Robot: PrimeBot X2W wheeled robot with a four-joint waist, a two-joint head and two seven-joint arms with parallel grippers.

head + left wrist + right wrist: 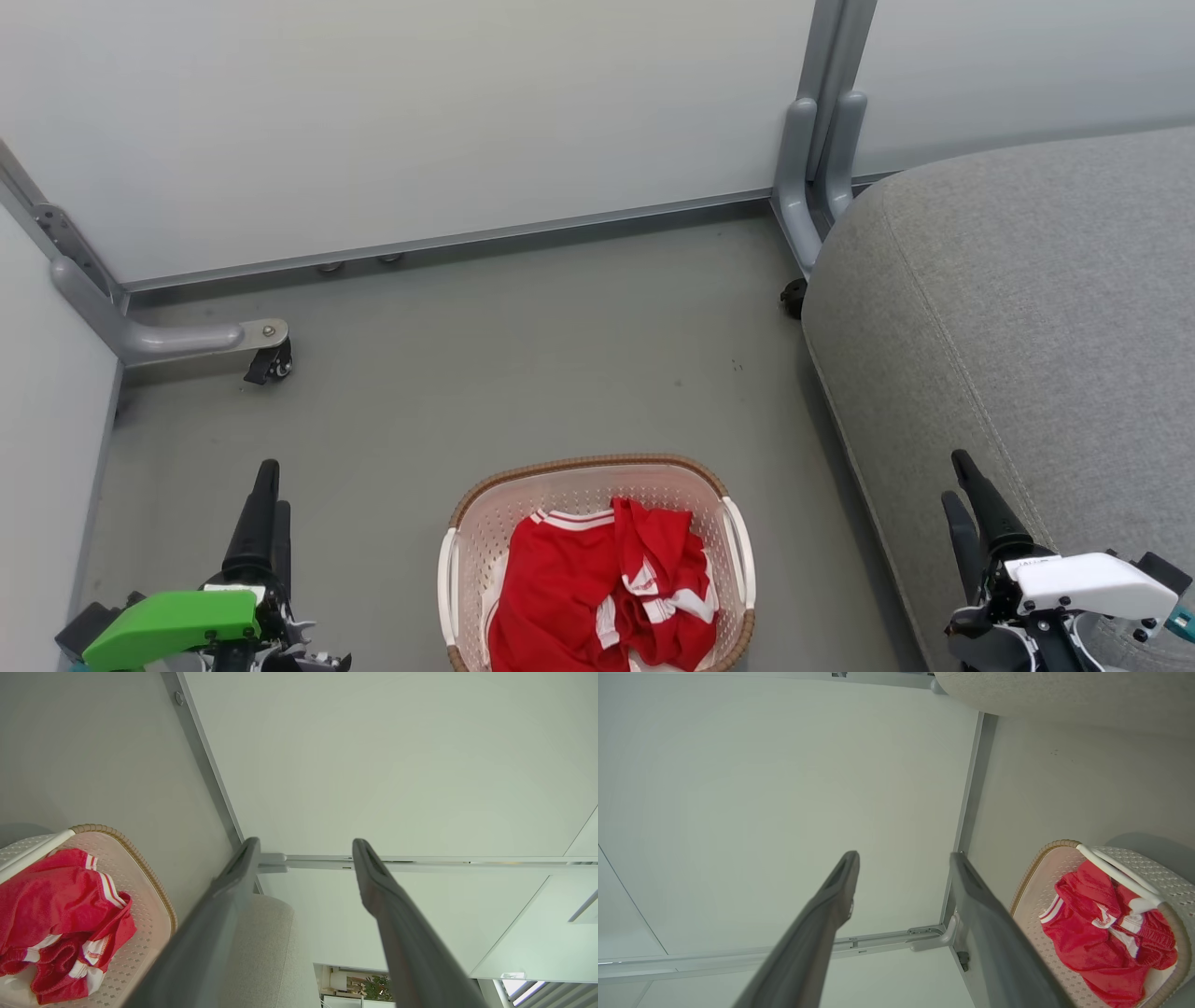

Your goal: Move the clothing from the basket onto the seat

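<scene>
One basket (586,489) sits on the floor, and one tangled heap of red clothing (597,597) lies inside it; how many pieces, I cannot tell. Two grippers flank it, the left gripper (274,485) and the right gripper (954,476), both spread wide, grasping nothing, clear of the basket. One grey seat (1027,308) stands just right. Smooth grey floor (523,355), with pale partition panels (420,121) behind.

Pale partition panels (420,121) in grey metal frames close off a smooth grey floor (523,364). A curved support foot (177,338) with a black caster (271,362) stands in the left corner. Beyond the panels are a potted plant (376,987) and what may be window blinds (532,994), brightly lit.
</scene>
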